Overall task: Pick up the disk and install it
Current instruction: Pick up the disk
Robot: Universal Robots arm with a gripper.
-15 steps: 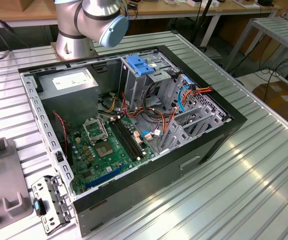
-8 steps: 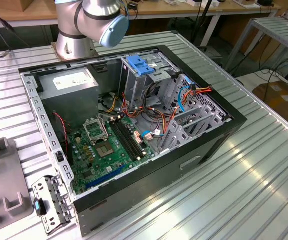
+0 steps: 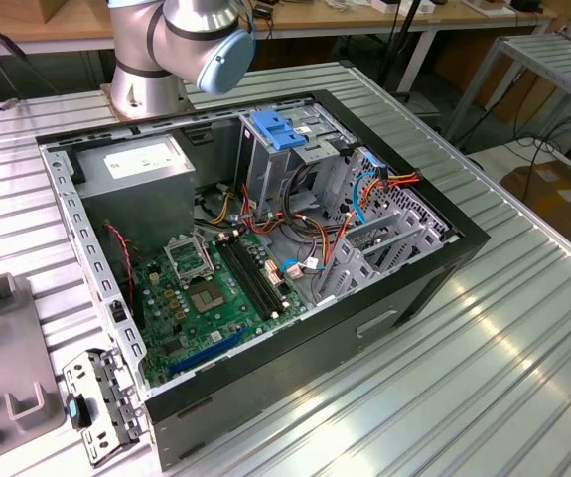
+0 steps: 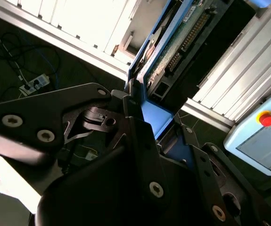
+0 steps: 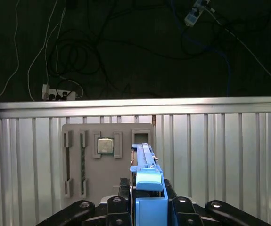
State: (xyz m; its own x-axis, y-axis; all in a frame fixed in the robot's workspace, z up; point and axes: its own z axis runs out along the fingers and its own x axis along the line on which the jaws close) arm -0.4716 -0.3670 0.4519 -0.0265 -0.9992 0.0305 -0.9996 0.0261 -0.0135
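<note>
Clenching the disk (image 5: 145,160) edge-on, the gripper (image 5: 148,202); circuit board (image 4: 177,44) in the second wrist view.

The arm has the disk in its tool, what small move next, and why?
Probably swing the disk toward the open computer case. The tool is shut on its blue rail, and in the first wrist view it faces the grey parts tray, not the case.

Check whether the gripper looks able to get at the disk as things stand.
Very likely yes: in the first wrist view the gripper is shut on the disk, whose blue side rail stands edge-on in its grip. Nothing sits between the two, so the way looks free.
</note>
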